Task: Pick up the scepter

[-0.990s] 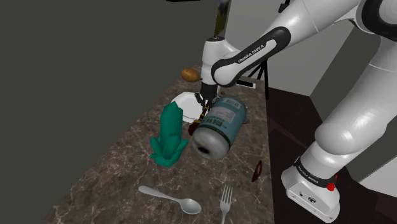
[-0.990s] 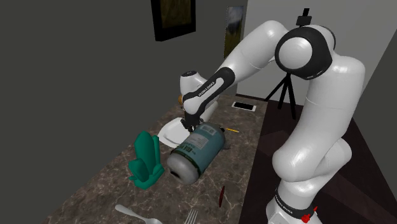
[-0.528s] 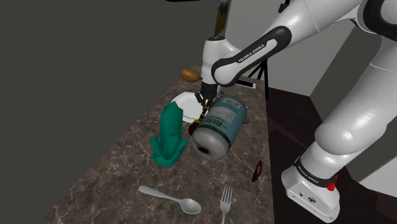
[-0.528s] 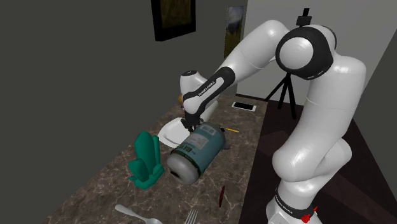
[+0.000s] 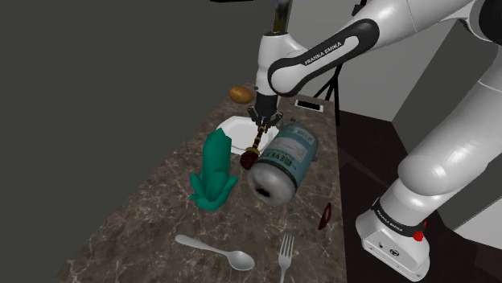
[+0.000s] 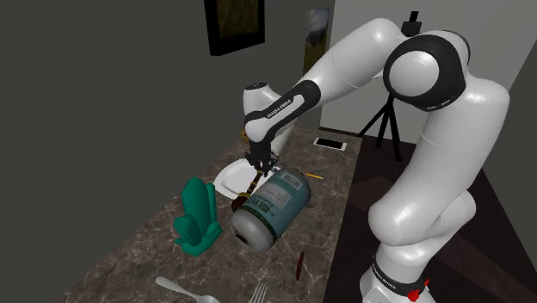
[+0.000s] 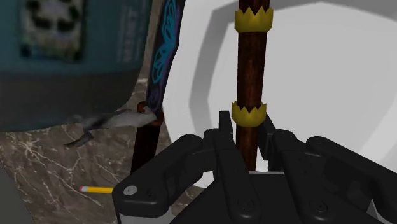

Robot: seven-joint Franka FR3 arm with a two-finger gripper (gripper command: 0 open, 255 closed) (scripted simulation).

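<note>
Slanted scepter (image 5: 255, 147) — nearer flat than upright, between fingers.

- We find both exterior views dim and evenly lit, the walls (image 5: 96, 96) dark grey.
- The white arm (image 5: 450, 153) is brightest, softly shaded underneath.
- The plate (image 7: 331, 83) carries pale grey shading.

You had a counter (image 5: 153, 217) of dark, pale-veined stone, marble by its look. The scepter (image 7: 252, 57) showed a dark brown, wood-like shaft ringed with gold bands. The claw (image 7: 249, 137) was matt black, the plate (image 7: 331, 83) smooth white, and the spoon (image 5: 212, 250) grey metal.
</note>
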